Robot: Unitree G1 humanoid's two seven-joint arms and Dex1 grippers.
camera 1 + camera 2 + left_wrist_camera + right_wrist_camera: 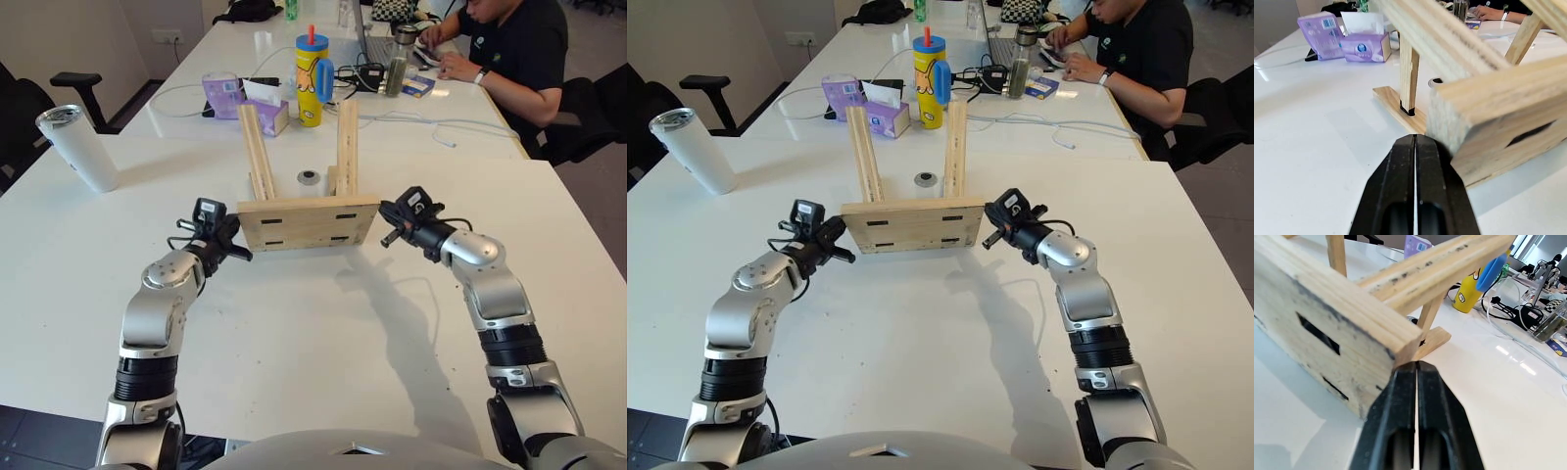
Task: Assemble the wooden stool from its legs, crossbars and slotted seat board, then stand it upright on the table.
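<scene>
The wooden stool lies on its side on the white table, its slotted seat board [308,224] standing on edge and facing me. Two upper legs [257,149] [347,145] point away from me, and an upright crossbar meets a lower leg [1409,78] on the table. My left gripper [236,247] is shut and empty, its tip [1414,139] at the board's left end. My right gripper [388,235] is shut and empty too, its tip [1417,365] against the board's right edge.
A white tumbler [78,147] stands at the far left. Behind the stool are a purple tissue box [266,115], a yellow cup [312,80] and a small round cap [309,177]. Cables [431,122] run across the back table, where a person sits.
</scene>
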